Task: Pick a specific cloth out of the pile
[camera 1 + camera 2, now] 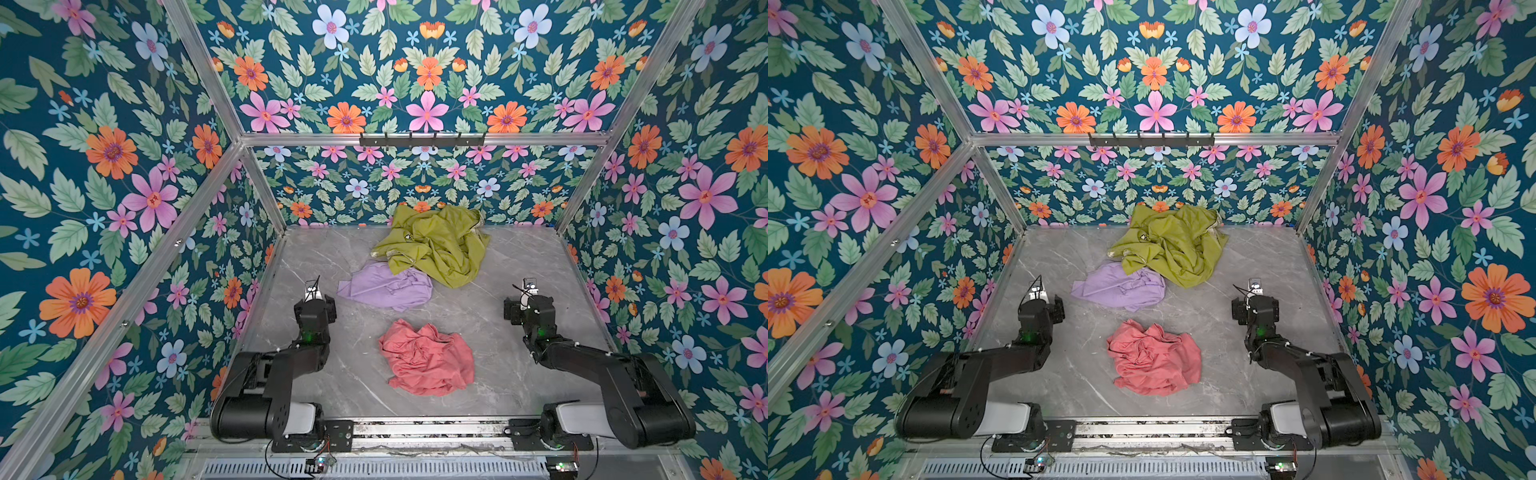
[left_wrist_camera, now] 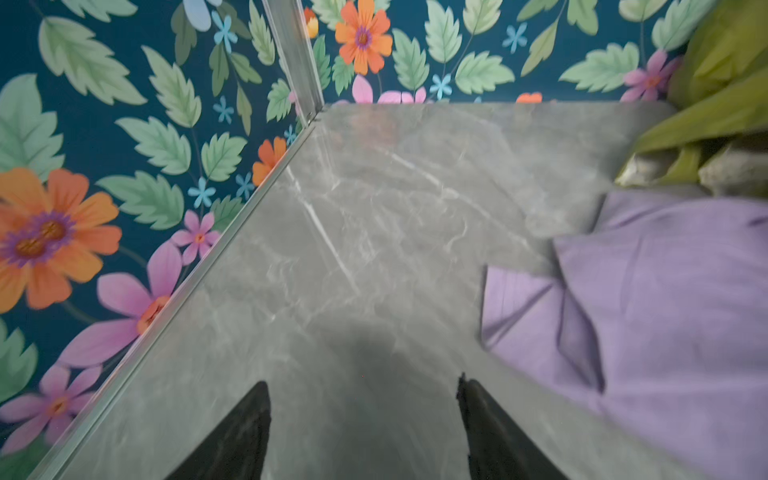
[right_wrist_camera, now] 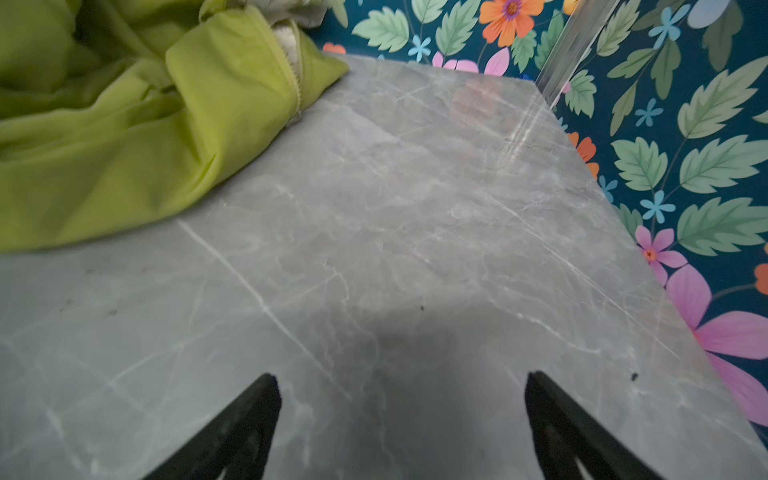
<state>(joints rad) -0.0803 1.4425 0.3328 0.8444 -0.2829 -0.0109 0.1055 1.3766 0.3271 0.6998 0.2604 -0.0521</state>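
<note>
The salmon-pink cloth (image 1: 428, 359) (image 1: 1154, 359) lies crumpled by itself on the grey marble table (image 1: 490, 386), towards the front and between the two arms. Behind it is the pile: a large olive-green cloth (image 1: 436, 245) (image 1: 1173, 245) (image 3: 104, 137) with a pale lilac cloth (image 1: 384, 286) (image 1: 1119, 286) (image 2: 648, 299) at its front edge. My left gripper (image 2: 363, 382) is open over bare table beside the lilac cloth. My right gripper (image 3: 402, 375) is open wide over bare table, right of the olive cloth. Neither holds anything.
Floral walls and aluminium frame posts (image 1: 259, 187) close in the table on three sides. A black hook rail (image 1: 422, 140) hangs on the back crossbar. The arm bases sit on a rail (image 1: 415, 428) along the front edge.
</note>
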